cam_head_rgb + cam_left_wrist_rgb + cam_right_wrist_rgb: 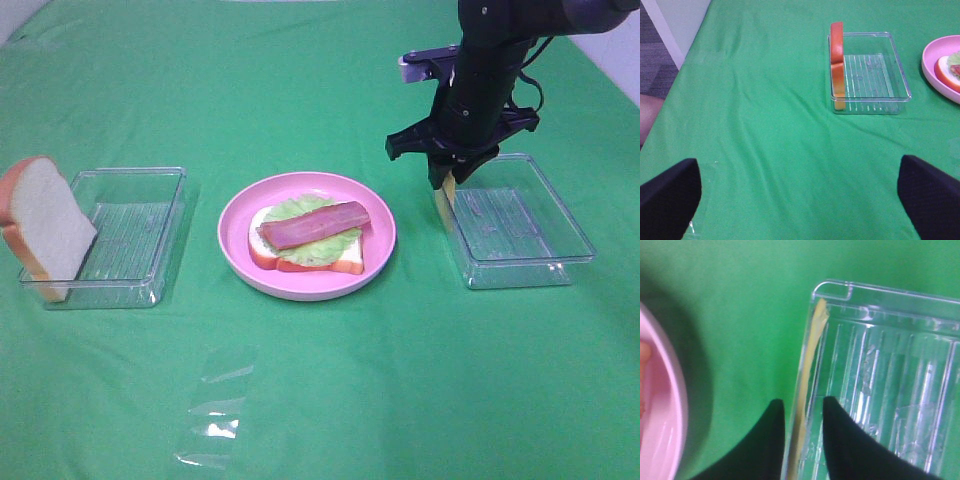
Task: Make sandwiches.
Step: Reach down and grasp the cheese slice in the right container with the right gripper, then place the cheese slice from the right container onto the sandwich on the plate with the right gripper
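Green bench [320, 400]; sandwich [310, 235] laid on the plate [235, 250] at frame centre.
The cheese slice [807, 370] at the edge of the right tray [530, 275] is straddled by the right claw [802, 401], grip unclear; the left claw [800, 200] is spread open.

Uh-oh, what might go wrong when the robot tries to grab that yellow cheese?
The thin square yellow cheese slice stands on edge against the wall of the clear rectangular plastic tray, between the fingers of the right pincer. Closing may pinch the wall too and drag the tray. Such a thin slice may also slip out before reaching the round pink plate.
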Robot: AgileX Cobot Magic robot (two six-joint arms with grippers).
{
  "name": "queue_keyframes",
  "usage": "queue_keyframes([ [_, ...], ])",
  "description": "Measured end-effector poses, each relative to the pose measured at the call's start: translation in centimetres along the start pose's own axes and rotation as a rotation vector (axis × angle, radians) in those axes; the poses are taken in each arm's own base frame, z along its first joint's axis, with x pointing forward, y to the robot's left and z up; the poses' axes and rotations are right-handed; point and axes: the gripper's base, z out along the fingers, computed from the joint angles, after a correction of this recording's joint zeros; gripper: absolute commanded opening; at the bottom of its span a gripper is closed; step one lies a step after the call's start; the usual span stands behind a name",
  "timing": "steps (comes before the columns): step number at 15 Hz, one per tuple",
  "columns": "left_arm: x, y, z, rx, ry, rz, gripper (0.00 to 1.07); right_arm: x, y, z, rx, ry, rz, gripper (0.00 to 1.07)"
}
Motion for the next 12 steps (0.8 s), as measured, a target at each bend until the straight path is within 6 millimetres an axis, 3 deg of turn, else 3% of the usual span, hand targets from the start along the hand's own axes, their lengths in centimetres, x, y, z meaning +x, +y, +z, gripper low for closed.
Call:
queue_keyframes([
  [1,0.0,0.0,0.0,0.000,0.000,0.000,1.00,0.0,-0.2,0.0,0.017,-0.003,0.003,0.00],
  [8,0.0,0.0,0.0,0.000,0.000,0.000,1.00,0.0,-0.4,-0.2,0.039,0.002,-0.015,0.00],
  [12,0.0,0.0,0.0,0.000,0.000,0.000,1.00,0.0,-1.0,-4.0,0.048,-0.047,-0.005,0.00],
])
